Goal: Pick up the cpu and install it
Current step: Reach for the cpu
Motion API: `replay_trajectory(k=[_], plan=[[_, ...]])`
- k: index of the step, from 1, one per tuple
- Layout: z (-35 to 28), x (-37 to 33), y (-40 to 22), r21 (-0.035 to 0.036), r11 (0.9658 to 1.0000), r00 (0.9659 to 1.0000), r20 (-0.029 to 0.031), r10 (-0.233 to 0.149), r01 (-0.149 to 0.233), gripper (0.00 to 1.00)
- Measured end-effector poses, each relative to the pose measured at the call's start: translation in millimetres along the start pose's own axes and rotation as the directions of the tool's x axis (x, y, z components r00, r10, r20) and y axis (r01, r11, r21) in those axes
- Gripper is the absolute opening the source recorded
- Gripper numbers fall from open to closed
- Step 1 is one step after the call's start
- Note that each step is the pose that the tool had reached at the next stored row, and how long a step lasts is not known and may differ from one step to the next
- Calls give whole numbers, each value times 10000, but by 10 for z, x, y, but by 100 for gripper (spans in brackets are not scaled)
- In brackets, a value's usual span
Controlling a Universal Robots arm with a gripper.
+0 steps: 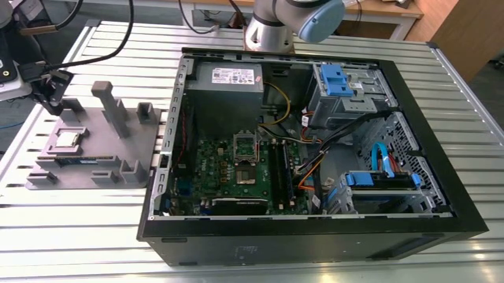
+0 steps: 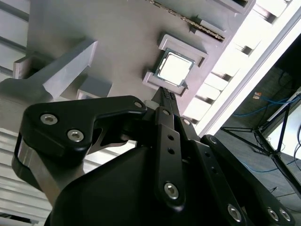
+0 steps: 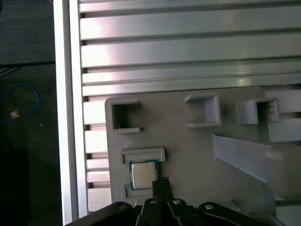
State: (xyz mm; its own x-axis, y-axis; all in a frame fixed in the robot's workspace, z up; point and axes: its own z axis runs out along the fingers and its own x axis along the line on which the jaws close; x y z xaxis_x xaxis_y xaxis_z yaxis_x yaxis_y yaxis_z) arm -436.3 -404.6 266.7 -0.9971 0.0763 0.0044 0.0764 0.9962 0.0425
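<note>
Position of the cpu: flat in its pocket on the grey plate, just beside the gripper, whose fingers look pinched together and empty; in the exterior view the cpu lies at about six o'clock from the gripper

Soft, even light fills the exterior view, though the open black computer case is dim inside. In both wrist views the ribbed aluminium table glares near white, and the small square silver-topped cpu catches a pale sheen.
</note>
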Motion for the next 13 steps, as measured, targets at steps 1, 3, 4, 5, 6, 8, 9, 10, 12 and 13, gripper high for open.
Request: replay_trajectory(k=[1,3,4,5,6,8,9,10,12,13], plan=[[11,5,-1,0,10000,10000,0,0,0,11],[38,15,-5,0,10000,10000,0,-1,1,11],[53,20,-8,0,10000,10000,0,-1,1,11],[67,26,-10,1,10000,10000,-1,-1,1,11],[78,31,-12,1,10000,10000,-2,-1,1,11],[96,49,-15,0,10000,10000,-1,0,0,11],[103,58,-16,0,10000,10000,-1,0,0,11],[112,68,-18,1,10000,10000,-1,-1,1,11],[127,89,-21,1,10000,10000,-1,0,0,11],[136,101,-22,0,10000,10000,-1,0,0,11]])
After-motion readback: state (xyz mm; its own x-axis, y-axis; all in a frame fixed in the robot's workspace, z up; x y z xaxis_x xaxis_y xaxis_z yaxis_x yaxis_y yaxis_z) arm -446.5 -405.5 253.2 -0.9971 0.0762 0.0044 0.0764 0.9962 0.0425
